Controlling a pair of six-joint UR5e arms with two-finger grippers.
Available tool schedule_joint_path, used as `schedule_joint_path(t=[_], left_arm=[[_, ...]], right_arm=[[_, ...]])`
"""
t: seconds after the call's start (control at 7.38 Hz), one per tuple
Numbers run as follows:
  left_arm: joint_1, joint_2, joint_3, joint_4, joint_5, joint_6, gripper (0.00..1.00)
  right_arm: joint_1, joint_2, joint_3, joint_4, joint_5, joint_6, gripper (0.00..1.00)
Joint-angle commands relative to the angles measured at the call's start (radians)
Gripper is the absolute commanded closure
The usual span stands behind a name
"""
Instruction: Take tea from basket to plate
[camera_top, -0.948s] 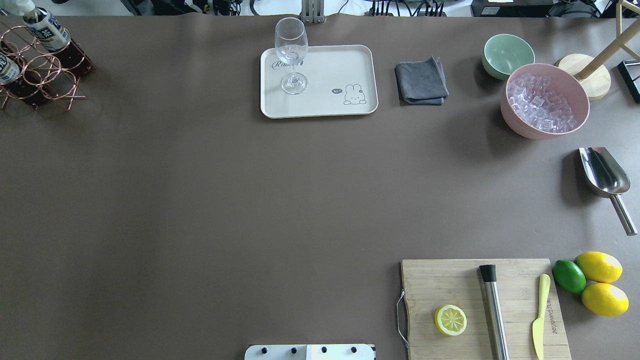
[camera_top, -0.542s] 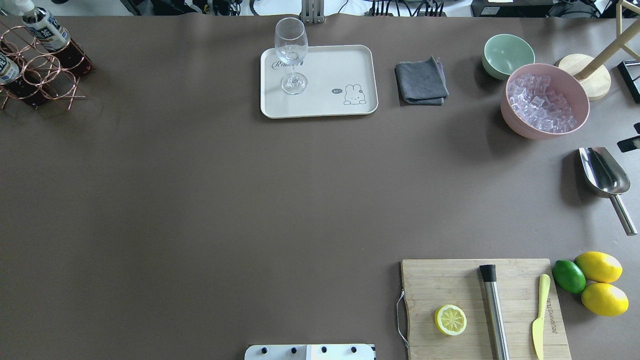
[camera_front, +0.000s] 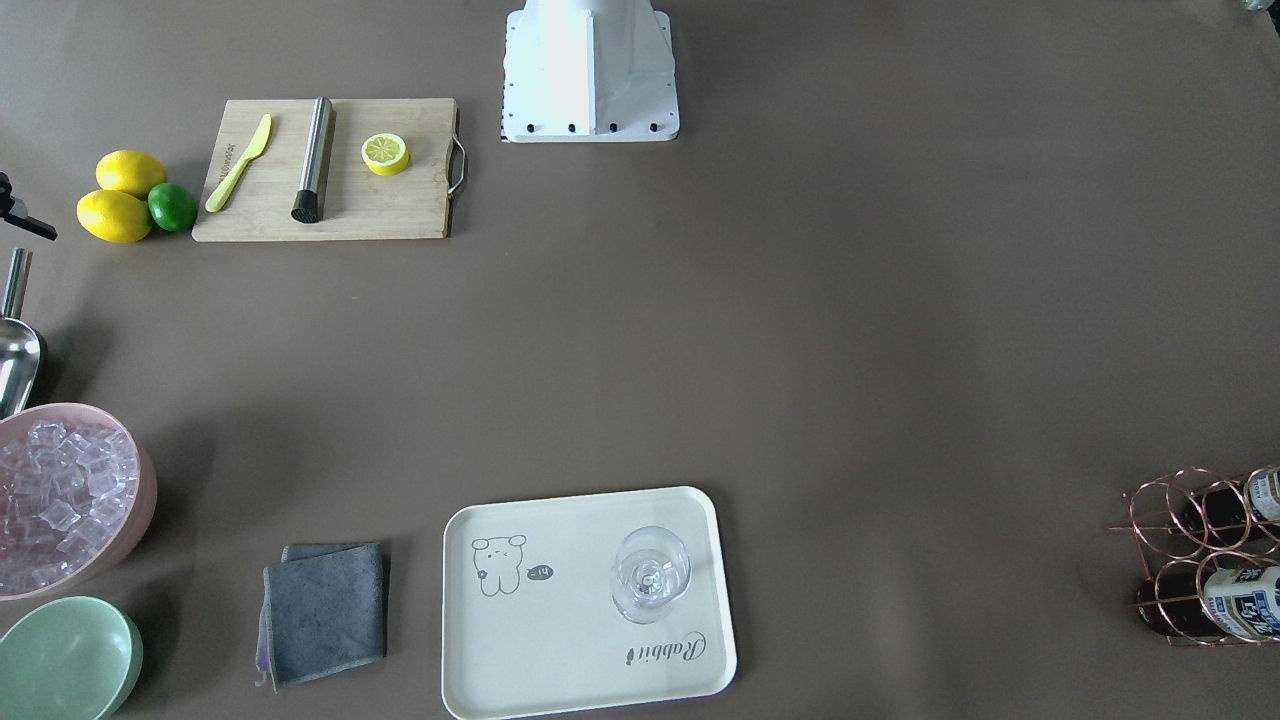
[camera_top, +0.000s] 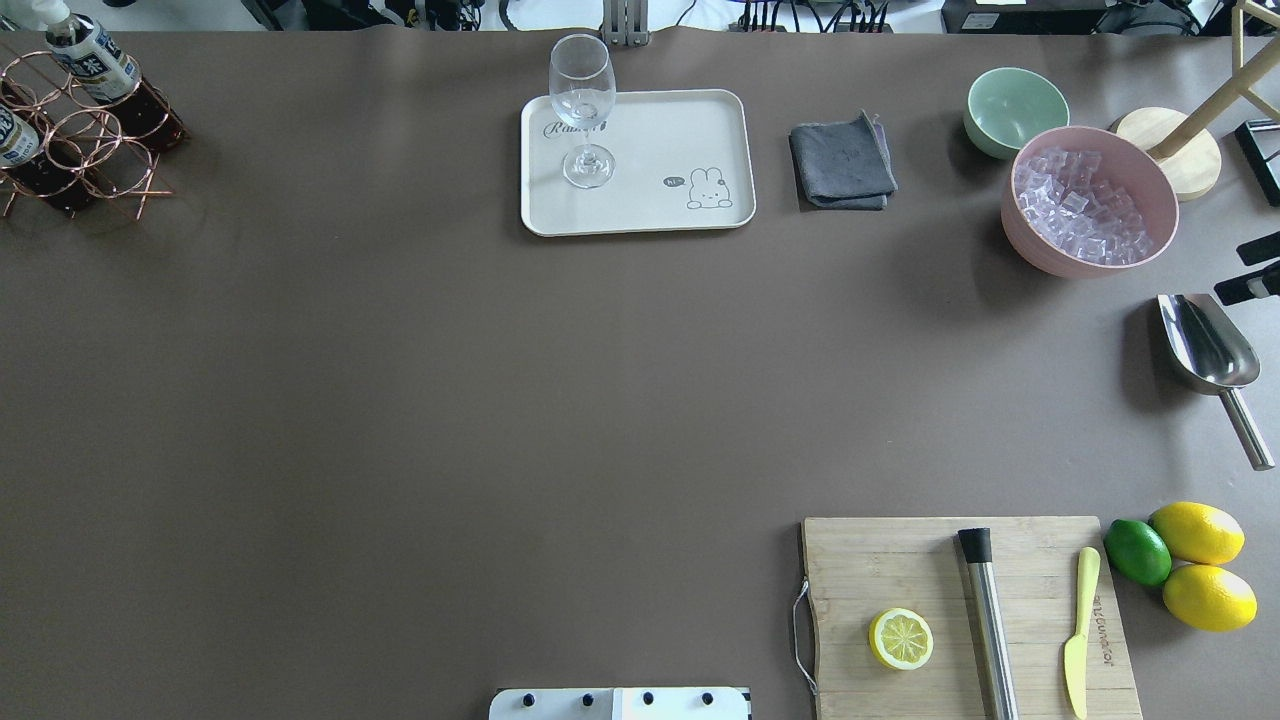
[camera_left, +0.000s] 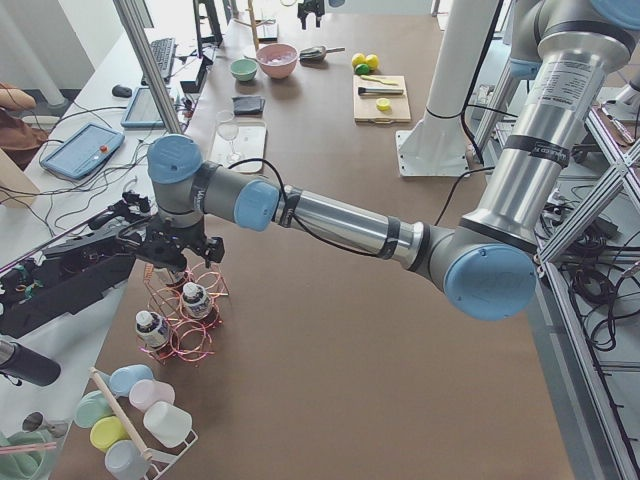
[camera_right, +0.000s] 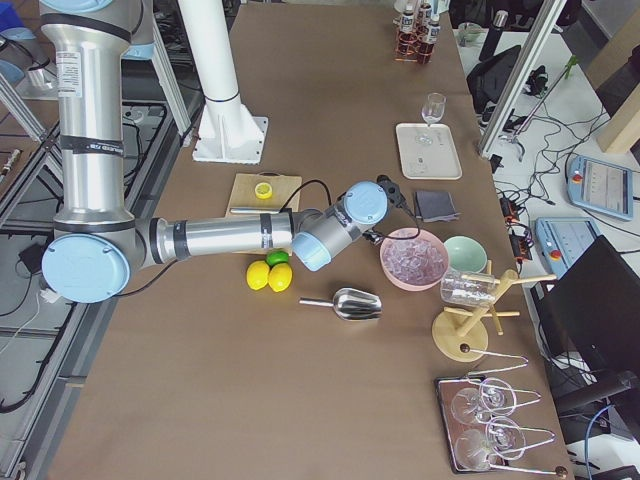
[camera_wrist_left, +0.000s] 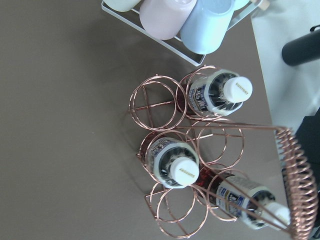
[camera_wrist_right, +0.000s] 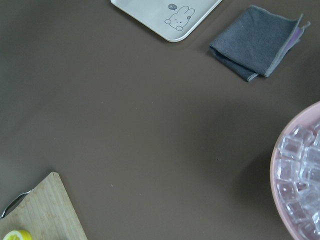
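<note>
As the left gripper (camera_left: 168, 262) hangs over the basket (camera_wrist_left: 155, 102), likely lining up a pick | three tea bottles (camera_wrist_left: 172, 162) sit inside the basket | plate (camera_top: 650, 150) waits well away from it | right gripper (camera_top: 1250, 268) farther off | both pincers are open.

The basket (camera_top: 88, 150) is cut off by the overhead view's left edge and by the front-facing view's right edge, so one tea (camera_top: 12, 140) shows only in part. The left claw (camera_left: 168, 258) is large enough in the left side view to see its jaws open. Only two dark tips of the right claw (camera_top: 1250, 270) show at the overhead view's right edge, but it is open.
</note>
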Motion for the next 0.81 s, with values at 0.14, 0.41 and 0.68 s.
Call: schedule_joint_path(t=[0.14, 0.41, 0.68], left_arm=[[-0.029, -0.189, 0.225, -0.053, 0.049, -0.157, 0.02], [-0.006, -0.180, 0.262, -0.180, 0.076, -0.277, 0.02], [0.013, -0.174, 0.282, -0.191, 0.076, -0.280, 0.02]], right_arm=[[-0.065, 0.116, -0.193, 0.400, -0.109, -0.045, 0.00], [-0.112, 0.202, -0.202, 0.491, -0.179, -0.045, 0.00], [-0.212, 0.210, -0.214, 0.684, -0.352, -0.033, 0.00]])
